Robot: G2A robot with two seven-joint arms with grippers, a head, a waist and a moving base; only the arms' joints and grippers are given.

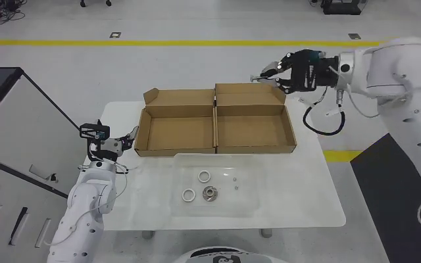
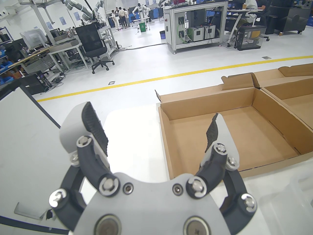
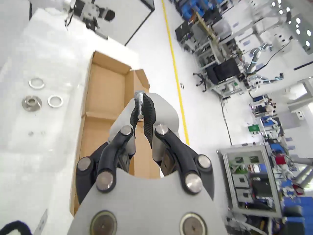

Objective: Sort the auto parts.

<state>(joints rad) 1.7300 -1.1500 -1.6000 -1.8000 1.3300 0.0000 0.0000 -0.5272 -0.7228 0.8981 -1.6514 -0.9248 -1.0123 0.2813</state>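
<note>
Right gripper (image 1: 265,71) upper right, fingers clamped on a bolt (image 3: 139,105) (threaded), left gripper (image 1: 128,140) mid-left, fingers apart, beside a box (image 1: 176,135)

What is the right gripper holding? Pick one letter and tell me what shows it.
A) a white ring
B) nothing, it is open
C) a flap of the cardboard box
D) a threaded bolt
D: in the right wrist view the right gripper is shut on a threaded bolt, whose end sticks out past the fingertips.
</note>
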